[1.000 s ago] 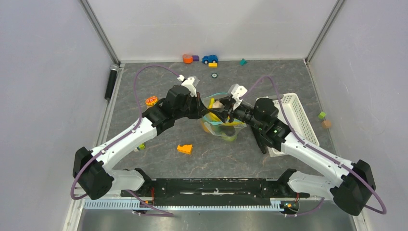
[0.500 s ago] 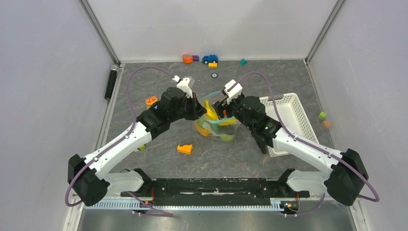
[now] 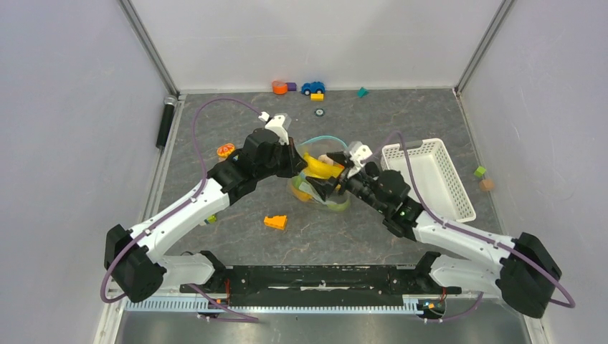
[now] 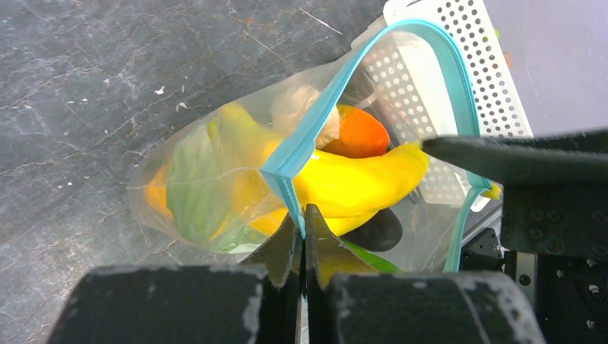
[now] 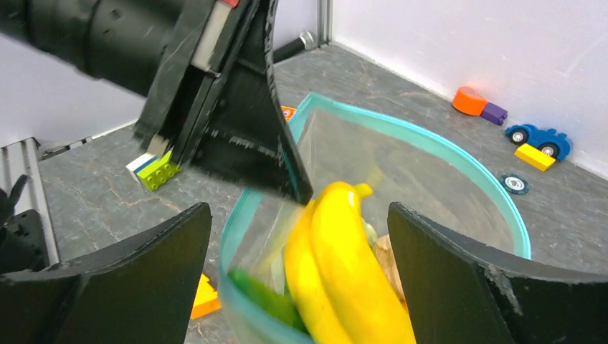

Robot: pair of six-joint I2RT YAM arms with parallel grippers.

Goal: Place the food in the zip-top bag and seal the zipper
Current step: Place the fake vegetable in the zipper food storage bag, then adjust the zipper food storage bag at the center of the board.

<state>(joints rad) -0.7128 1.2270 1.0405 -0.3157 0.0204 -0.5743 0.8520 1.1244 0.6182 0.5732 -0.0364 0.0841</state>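
The clear zip-top bag (image 3: 324, 198) lies mid-table with its mouth held up and open. My left gripper (image 4: 302, 222) is shut on the teal zipper (image 4: 305, 140) at the near rim. A yellow banana (image 4: 358, 188) sticks out of the mouth, over an orange piece (image 4: 361, 133), green food (image 4: 190, 172) and a long green pod (image 5: 267, 297). My right gripper (image 5: 295, 215) stands wide open just in front of the mouth, one finger on each side of the banana (image 5: 351, 276) and not touching it. The far zipper rim (image 5: 459, 166) curves round behind.
A white slotted basket (image 3: 430, 179) sits just right of the bag. An orange stepped wedge (image 3: 275, 222) lies near the front and an orange piece (image 3: 226, 150) to the left. A toy car (image 3: 312, 88) and blocks line the back wall. A black cylinder (image 3: 166, 122) lies at the left edge.
My right gripper opened wide, let go of the banana and drew back toward the near side. The banana now rests in the bag mouth. The left gripper kept its hold on the rim.
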